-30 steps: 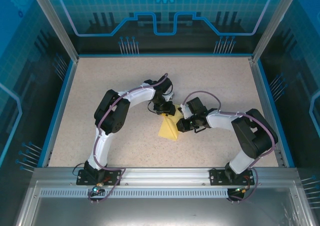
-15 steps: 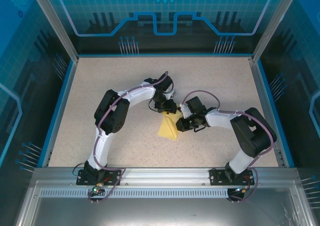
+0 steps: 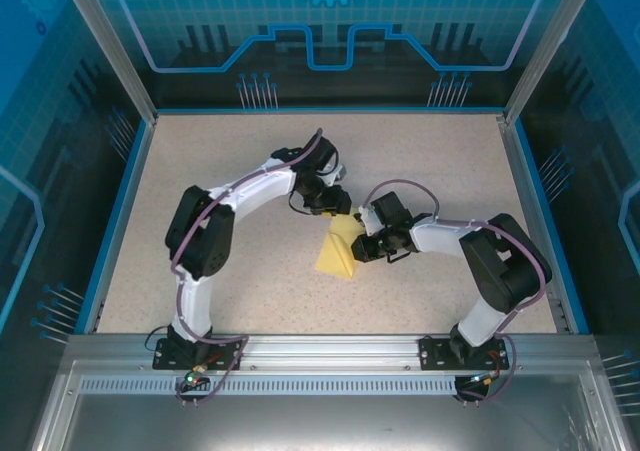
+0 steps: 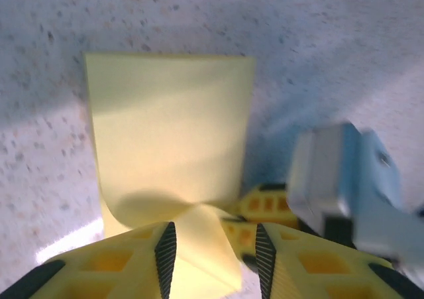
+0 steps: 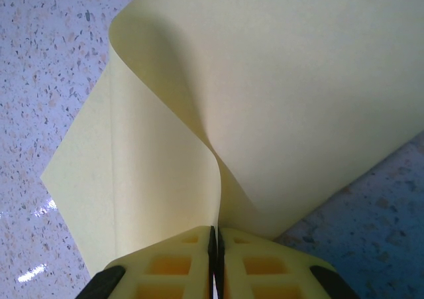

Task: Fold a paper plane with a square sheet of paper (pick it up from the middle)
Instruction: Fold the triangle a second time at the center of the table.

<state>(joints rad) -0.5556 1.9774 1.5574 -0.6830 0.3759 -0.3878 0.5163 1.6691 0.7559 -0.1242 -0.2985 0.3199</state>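
We are judging an early fold: right gripper (image 5: 214, 233) is clamping the square sheet of paper (image 3: 337, 255) at frame centre; left gripper (image 4: 213, 249) is part open, raised above the paper. Next: closing, creasing.

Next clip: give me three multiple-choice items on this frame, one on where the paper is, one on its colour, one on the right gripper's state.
1. Where is the paper?
A) middle of the table
B) far left corner
C) on the metal rail

2. What colour is it?
A) white
B) pale yellow
C) blue

3. The right gripper is:
A) wide open
B) shut on the paper
C) resting off the table

Answers:
1 A, the top view shows it lying centrally.
2 B, it looks pale yellow from above and from both wrists.
3 B, the right wrist view shows it pinching a raised fold.
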